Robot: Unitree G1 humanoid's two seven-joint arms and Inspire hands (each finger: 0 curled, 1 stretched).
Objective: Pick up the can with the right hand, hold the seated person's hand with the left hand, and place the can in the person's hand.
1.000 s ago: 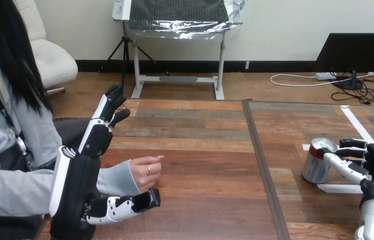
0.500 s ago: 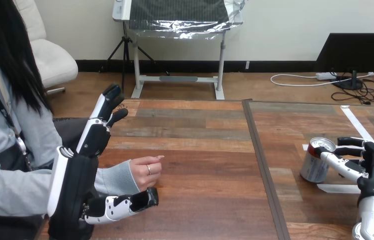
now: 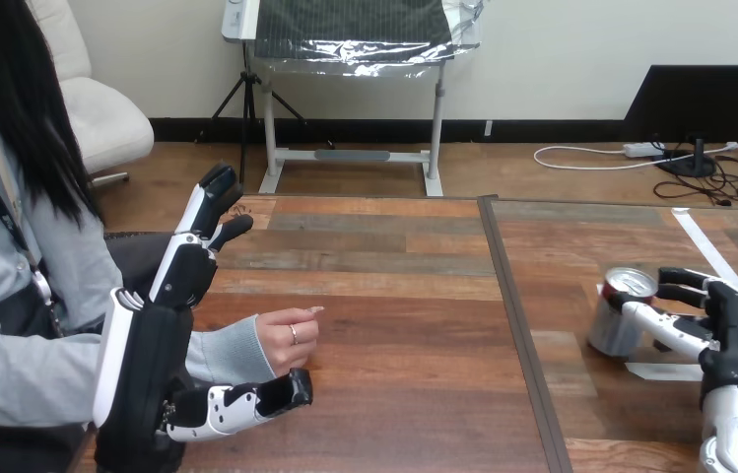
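— How do the fingers of the right hand (image 3: 734, 340) sit?
— Curled round the can (image 3: 619, 317). The thumb (image 3: 655, 323) lies against its near side, and the other fingers (image 3: 685, 289) reach behind it up by the rim. The can is pinched between them.
— And where is the can?
— On the table (image 3: 394, 325), to the right of the dark seam (image 3: 517, 325) that runs from the far edge toward the near one. A strip of white tape (image 3: 662, 371) lies just beside its base, under the thumb.
— The left hand (image 3: 153, 355)?
— Spread wide. Its fingers (image 3: 209, 202) are straight and close together, pointing up and away. Its thumb (image 3: 246, 399) sticks out low, close to the table's near edge.
— Where is the person's hand (image 3: 291, 340)?
— In the gap between that thumb and those fingers, loosely closed and resting on the wood, with its grey sleeve (image 3: 232, 353) running back toward the robot's palm. The thumb passes just below it, and I cannot tell whether they touch. The straight fingers stand beside it, not curled round it.
— How much room is there to move?
— A wide stretch of bare wood lies between the person's hand and the can, crossed by the seam. The can is well apart from the person's hand and sits toward the table's right side.
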